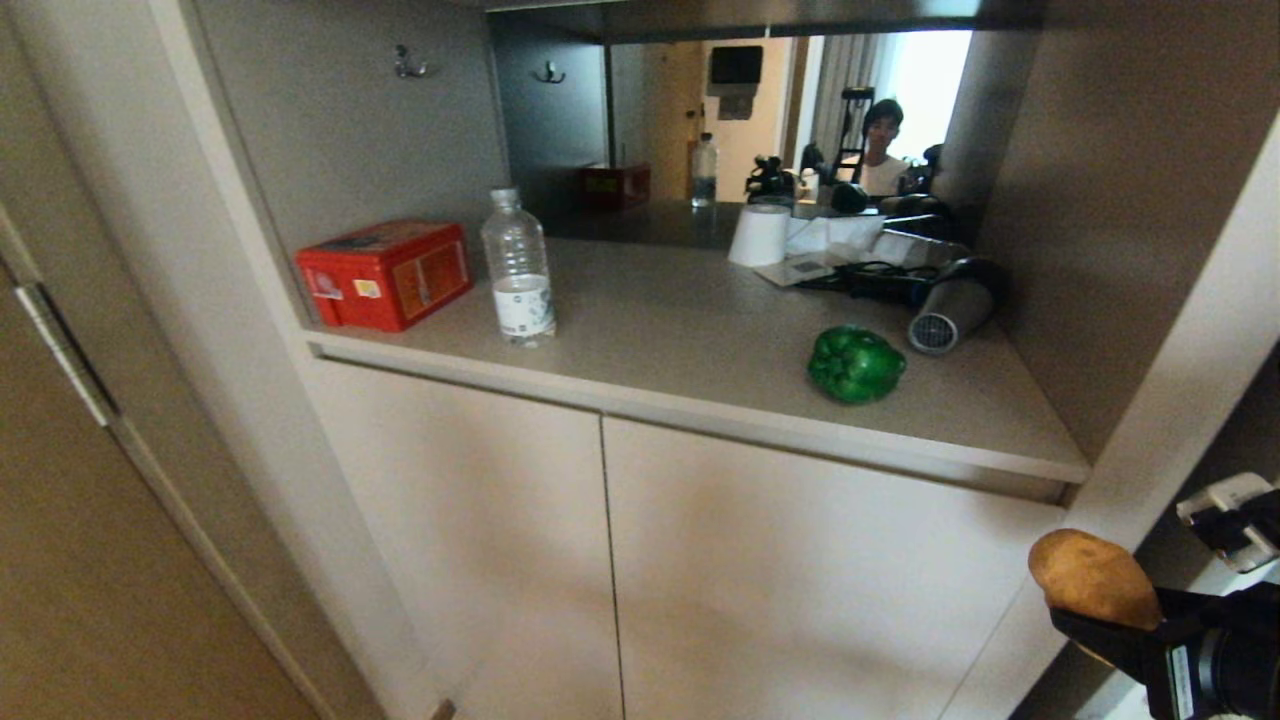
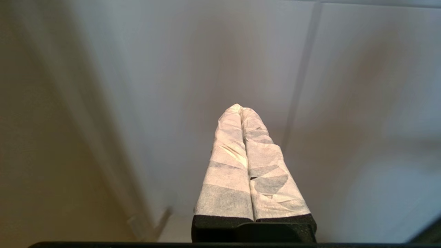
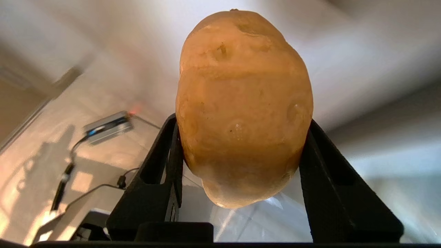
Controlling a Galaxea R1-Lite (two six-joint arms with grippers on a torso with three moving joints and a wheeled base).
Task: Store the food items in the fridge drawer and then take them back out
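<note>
Potato [image 3: 243, 106] tan-yellow, smooth, clamped between black fingers of right gripper [image 3: 241, 151], below counter [image 1: 700, 330] edge; left gripper [image 2: 241, 110] closed, empty.

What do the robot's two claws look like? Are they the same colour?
No, they differ. The right gripper has two plain black fingers, flat and wedge-shaped, wider toward the wrist. In the head view its black wrist carries a small white label and a white part beside it. The left gripper has a black base, but its fingers are wrapped in white, wrinkled, cloth-like tape and taper to rounded tips.
</note>
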